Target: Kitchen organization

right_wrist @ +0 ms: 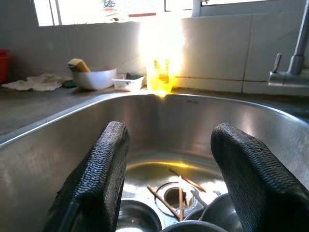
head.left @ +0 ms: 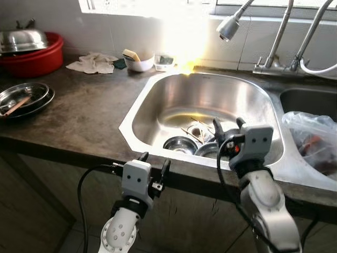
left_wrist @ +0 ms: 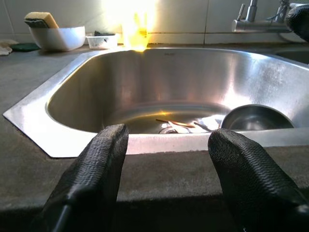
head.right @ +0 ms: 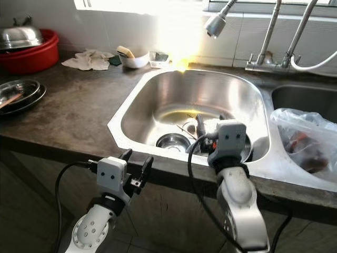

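A steel sink (head.left: 210,92) is set into the dark counter (head.left: 89,113). At its bottom lie three small steel bowls (head.left: 180,144) and some chopsticks (right_wrist: 163,201) around the drain. My right gripper (head.left: 228,125) hangs open just inside the sink's front rim, above the bowls, with nothing between its fingers. My left gripper (head.left: 155,161) is lower, at the counter's front edge left of the right arm. It is open and empty and faces the sink rim (left_wrist: 159,142).
A red basin with a steel lid (head.left: 31,55) and stacked steel plates (head.left: 23,97) sit on the counter's left. A cloth (head.left: 95,62) and a white bowl holding a sponge (head.left: 139,61) stand by the wall. A sprayer head (head.left: 229,26) overhangs the sink. A plastic bag (head.left: 313,139) lies at the right.
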{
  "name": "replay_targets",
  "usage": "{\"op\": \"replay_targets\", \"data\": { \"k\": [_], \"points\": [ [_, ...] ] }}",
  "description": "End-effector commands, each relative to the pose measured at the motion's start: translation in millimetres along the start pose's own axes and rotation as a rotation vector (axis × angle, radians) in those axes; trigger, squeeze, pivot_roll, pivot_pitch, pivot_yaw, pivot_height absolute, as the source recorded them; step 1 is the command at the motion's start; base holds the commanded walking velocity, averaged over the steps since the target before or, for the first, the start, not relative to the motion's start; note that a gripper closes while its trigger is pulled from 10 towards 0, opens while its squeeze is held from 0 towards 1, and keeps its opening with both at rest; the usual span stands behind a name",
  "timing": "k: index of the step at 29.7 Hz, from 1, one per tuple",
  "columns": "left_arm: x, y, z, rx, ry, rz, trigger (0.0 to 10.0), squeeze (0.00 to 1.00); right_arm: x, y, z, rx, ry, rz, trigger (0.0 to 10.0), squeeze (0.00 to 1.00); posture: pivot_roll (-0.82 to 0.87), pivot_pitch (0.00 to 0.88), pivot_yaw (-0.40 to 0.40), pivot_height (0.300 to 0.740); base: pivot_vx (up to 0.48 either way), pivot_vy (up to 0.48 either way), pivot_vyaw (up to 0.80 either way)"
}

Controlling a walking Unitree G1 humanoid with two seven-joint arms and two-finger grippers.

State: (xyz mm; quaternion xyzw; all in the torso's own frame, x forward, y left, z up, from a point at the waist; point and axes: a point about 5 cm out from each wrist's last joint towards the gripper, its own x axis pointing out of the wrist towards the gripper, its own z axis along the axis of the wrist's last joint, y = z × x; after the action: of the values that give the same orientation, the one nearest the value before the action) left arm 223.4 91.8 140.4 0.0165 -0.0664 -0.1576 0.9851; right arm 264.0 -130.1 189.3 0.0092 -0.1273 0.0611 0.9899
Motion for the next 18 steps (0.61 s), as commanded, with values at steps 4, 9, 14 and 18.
{"op": "replay_targets", "data": {
  "k": [4,9,14,18],
  "points": [
    [-0.8,2.2,0,0.011,0.007,0.010,10.0,0.00,-6.5,0.7,8,-0.008,-0.038,0.025,10.0,0.00,0.04,0.077,-0.012,0.740,0.000,0.000,0.00],
    [-3.1,0.9,0,0.004,0.005,0.006,10.0,0.00,-11.6,0.5,7,-0.027,-0.027,0.053,10.0,0.00,0.04,0.074,-0.014,0.740,0.000,0.000,0.00],
    [-4.3,0.9,0,0.010,0.004,0.004,10.0,0.00,-14.9,1.0,8,-0.041,-0.023,0.078,10.0,0.00,0.04,0.067,-0.019,0.740,0.000,0.000,0.00],
    [-4.2,2.5,1,0.013,0.000,0.006,10.0,0.00,-16.2,2.1,7,-0.042,-0.017,0.094,10.0,0.00,0.04,0.066,-0.019,0.740,0.000,0.000,0.00]
  ]
}}
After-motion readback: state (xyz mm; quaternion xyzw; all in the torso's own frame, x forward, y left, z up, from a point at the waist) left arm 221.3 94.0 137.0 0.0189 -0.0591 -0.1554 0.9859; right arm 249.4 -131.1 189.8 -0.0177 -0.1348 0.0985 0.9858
